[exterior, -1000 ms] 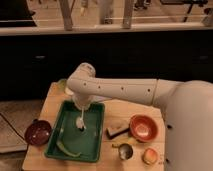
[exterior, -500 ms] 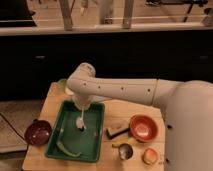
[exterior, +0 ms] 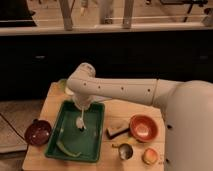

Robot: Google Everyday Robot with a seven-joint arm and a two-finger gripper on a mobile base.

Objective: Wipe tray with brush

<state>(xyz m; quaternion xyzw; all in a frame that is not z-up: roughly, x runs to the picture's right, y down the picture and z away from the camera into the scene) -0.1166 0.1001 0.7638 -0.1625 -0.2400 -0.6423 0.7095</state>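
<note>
The dark-green tray (exterior: 60,140) lies on the wooden table at the front left. The brush (exterior: 80,121), a pale stick with a whitish tuft, stands nearly upright with its head down on the tray floor near the middle. My gripper (exterior: 80,107) hangs from the white arm over the tray's far half and holds the top of the brush. A curved green strip (exterior: 66,149) lies in the tray's near part.
A maroon bowl (exterior: 38,133) sits left of the tray. A dark block with a pale top (exterior: 118,130), an orange bowl (exterior: 143,127), a small metal cup (exterior: 125,150) and an orange-yellow fruit (exterior: 149,156) lie to the right. The table edge is close on the left.
The brush head has not shifted within the tray's middle. The arm and the other objects look the same.
</note>
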